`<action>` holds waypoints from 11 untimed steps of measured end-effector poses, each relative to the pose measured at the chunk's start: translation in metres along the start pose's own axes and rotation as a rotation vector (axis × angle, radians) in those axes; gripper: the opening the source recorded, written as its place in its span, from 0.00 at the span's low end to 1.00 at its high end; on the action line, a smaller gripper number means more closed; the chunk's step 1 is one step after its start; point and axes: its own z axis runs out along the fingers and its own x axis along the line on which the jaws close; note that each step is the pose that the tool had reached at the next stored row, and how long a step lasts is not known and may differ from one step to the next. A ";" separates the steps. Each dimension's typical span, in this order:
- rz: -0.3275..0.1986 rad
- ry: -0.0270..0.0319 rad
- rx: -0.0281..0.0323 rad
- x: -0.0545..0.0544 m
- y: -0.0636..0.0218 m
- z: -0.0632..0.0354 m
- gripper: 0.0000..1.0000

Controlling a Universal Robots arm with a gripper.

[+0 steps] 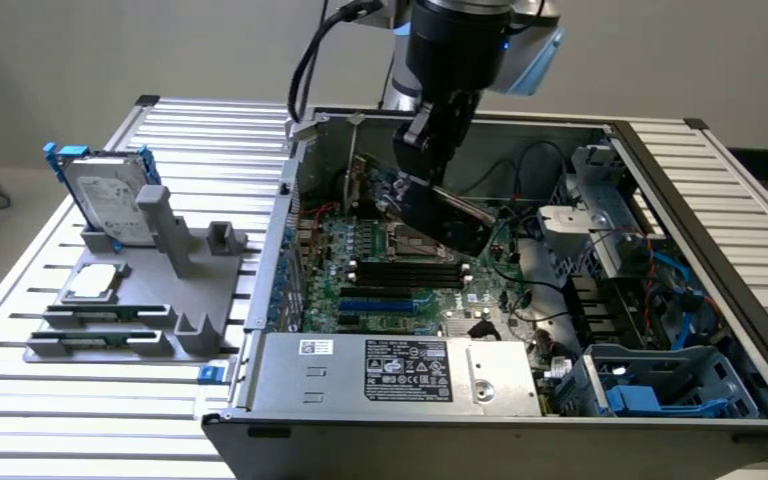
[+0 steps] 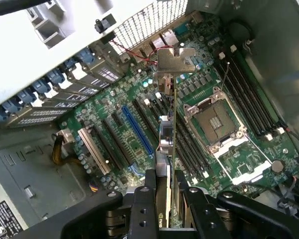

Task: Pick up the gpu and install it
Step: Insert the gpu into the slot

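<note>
Wrist view: gripper (image 2: 168,189) clamped on the gpu (image 2: 165,142), held edge-on above the motherboard (image 2: 117,97), unseated; install step in hand, likely needing its edge lined over the blue slot (image 2: 137,130).

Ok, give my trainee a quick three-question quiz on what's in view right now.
1. True or false: the gripper is empty.
2. What stands on the grey stand at the exterior view's left? A) hard drive B) keyboard C) mouse
3. Which board lies under the gripper?
Key: 1 false, it holds the gpu. 2 A. 3 the motherboard.
</note>
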 end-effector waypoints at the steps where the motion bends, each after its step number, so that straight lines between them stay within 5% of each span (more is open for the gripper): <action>1: -0.018 0.0000 0.0019 0.000 0.0000 0.0004 0.26; 6: -0.109 -0.0026 0.0155 0.000 0.0000 0.0020 0.26; 11: -0.198 -0.0100 0.0391 0.000 -0.0001 0.0037 0.26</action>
